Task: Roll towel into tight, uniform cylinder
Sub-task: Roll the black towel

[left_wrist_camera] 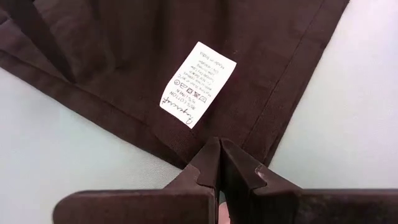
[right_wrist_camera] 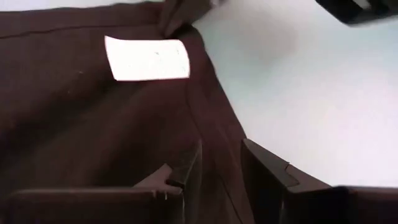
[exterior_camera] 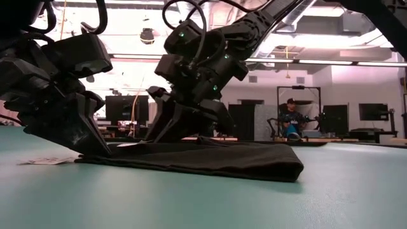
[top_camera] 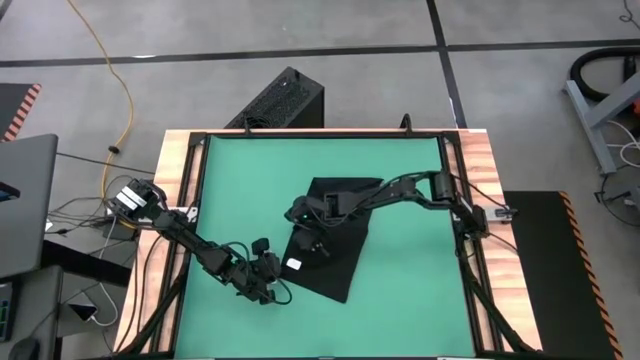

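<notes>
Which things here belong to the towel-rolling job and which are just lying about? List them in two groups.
Part of the job:
- towel, lying flat on the green mat, white tag facing up
- left gripper, shut at the towel's edge near the tag
- right gripper, slightly open over the towel

Just lying about:
- black ribbed box on the floor beyond the table
- yellow cable on the floor

The towel lies flat on the mat. The left gripper is at its corner by the tag; the right gripper is on the cloth, just beyond that tag.
</notes>
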Robot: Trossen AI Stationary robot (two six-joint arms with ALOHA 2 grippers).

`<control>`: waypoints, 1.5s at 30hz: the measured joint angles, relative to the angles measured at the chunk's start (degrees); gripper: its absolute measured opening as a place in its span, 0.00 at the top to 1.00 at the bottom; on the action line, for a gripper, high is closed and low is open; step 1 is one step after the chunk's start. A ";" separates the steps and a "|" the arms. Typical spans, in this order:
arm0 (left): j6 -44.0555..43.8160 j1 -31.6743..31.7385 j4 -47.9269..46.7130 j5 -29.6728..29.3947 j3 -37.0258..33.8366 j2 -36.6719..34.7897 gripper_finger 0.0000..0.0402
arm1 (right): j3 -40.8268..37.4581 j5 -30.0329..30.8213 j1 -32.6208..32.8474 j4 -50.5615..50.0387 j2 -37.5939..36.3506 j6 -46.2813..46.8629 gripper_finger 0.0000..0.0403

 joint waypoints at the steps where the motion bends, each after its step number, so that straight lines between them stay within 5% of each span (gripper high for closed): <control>1: 0.00 0.00 0.00 0.00 0.00 0.00 1.00 | 0.00 0.00 0.25 0.15 0.01 -0.60 0.67; 26: -0.07 0.00 0.07 0.17 0.00 0.00 1.00 | 0.13 -1.67 0.46 5.66 3.74 0.67 0.68; 41: -0.07 0.00 -0.26 0.26 0.00 -0.02 1.00 | 0.04 -1.03 0.38 5.02 3.44 1.86 0.97; 45: -0.07 0.00 -0.31 0.26 0.00 -0.02 1.00 | -0.07 0.99 0.12 5.48 2.59 2.91 0.98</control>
